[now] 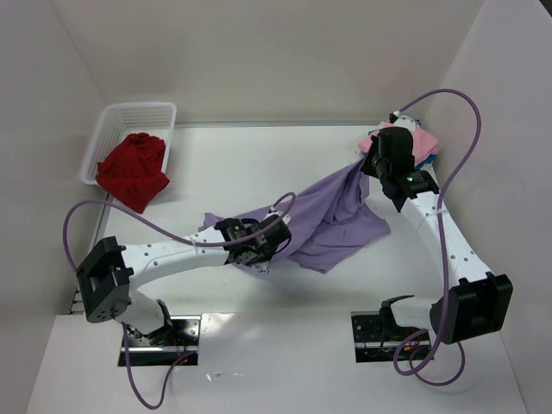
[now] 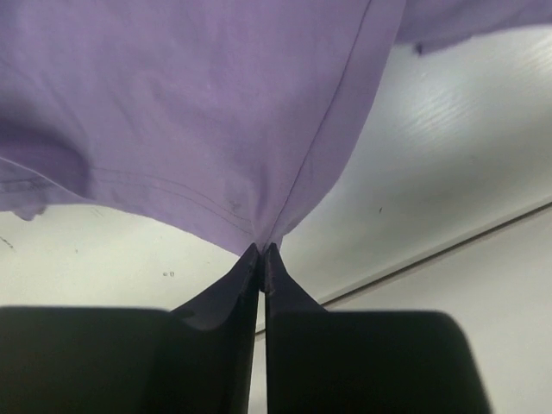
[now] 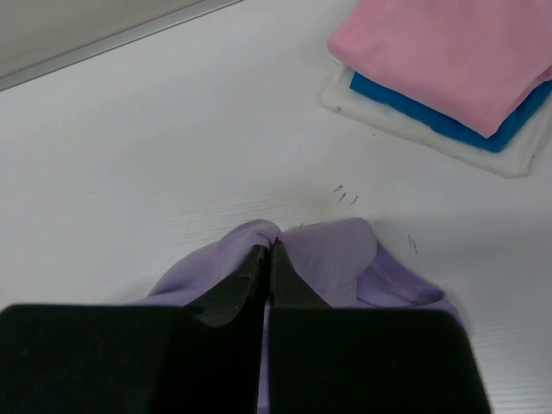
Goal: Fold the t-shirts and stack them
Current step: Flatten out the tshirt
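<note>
The lavender purple t-shirt stretches across the table between both arms. My left gripper is shut on its hem at the near left end. At the far right end my right gripper is shut on a bunched fold of the same shirt. A pink t-shirt lies folded on a bright blue one at the far right; the top view shows the pink t-shirt partly hidden by the right arm. A deep red t-shirt is crumpled in the basket and spills over its front.
The white lattice basket stands at the far left against the wall. A white cloth lies under the folded stack. Walls close in the table at back, left and right.
</note>
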